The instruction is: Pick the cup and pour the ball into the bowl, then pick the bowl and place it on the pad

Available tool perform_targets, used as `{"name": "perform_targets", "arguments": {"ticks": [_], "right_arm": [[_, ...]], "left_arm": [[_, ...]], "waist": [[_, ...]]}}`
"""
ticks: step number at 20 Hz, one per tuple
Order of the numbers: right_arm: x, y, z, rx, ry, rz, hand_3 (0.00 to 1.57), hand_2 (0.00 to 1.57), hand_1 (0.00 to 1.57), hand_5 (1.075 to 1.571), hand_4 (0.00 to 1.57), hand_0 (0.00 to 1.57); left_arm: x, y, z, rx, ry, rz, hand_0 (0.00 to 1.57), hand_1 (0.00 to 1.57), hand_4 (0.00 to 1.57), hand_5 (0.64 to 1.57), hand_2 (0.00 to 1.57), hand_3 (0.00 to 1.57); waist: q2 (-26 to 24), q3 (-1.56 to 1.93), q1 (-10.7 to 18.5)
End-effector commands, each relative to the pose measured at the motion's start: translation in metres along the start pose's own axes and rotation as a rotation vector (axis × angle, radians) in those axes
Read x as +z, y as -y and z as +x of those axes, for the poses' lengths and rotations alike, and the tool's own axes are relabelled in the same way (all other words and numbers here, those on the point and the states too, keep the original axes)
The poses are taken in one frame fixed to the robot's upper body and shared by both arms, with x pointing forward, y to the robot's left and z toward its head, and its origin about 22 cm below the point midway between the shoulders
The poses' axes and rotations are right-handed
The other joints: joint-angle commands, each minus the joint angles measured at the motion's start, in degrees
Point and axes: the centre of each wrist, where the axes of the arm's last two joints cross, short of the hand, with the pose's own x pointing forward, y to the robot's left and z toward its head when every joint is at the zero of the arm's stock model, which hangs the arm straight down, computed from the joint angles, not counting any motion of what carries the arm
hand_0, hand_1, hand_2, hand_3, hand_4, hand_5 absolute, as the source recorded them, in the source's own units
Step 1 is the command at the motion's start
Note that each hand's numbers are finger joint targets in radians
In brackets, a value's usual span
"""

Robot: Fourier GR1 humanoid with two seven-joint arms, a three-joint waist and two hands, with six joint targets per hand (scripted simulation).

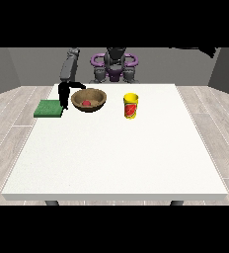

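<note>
From my station I see a white table (116, 153) carrying a brown, wood-toned bowl (89, 100) with a red ball (87, 103) inside. The cup (131, 106) is yellow with a red patch on its side. The pad (49, 108) is plain green. The hand at the view's left (65, 94) is black. The robot's torso (114, 66) shows grey with purple rings.

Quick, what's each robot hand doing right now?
Robot hand at the view's left: beside the bowl, fingers cannot be told.
The other robot hand: partly visible at the top right of the view.
</note>
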Motion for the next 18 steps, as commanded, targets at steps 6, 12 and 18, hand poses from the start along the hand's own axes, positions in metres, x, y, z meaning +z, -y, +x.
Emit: {"name": "perform_targets", "arguments": {"ticks": [6,12,18], "right_arm": [[-0.006,-0.005,-0.038,-0.007,0.022,-0.002,0.0,0.0,0.0,1.569,0.0,0.0],[-0.014,-0.031,-0.045,-0.022,-0.027,0.022,0.0,0.0,0.0,1.569,0.0,0.0],[0.013,-0.024,-0.073,0.055,-0.158,-0.133,1.51,1.57,1.57,1.427,0.79,1.57]], "left_arm": [[0.014,-0.053,0.036,-0.006,0.057,0.028,0.0,0.0,0.24,1.502,0.0,0.0],[0.027,-0.068,0.021,0.018,0.015,0.06,0.0,0.0,0.22,1.494,0.0,0.0],[0.019,-0.071,0.054,0.011,0.097,0.028,0.0,0.0,0.25,1.515,0.0,0.0]], "waist": [[4.09,0.13,-0.57],[1.68,0.09,-2.21],[4.98,0.11,0.66]]}}
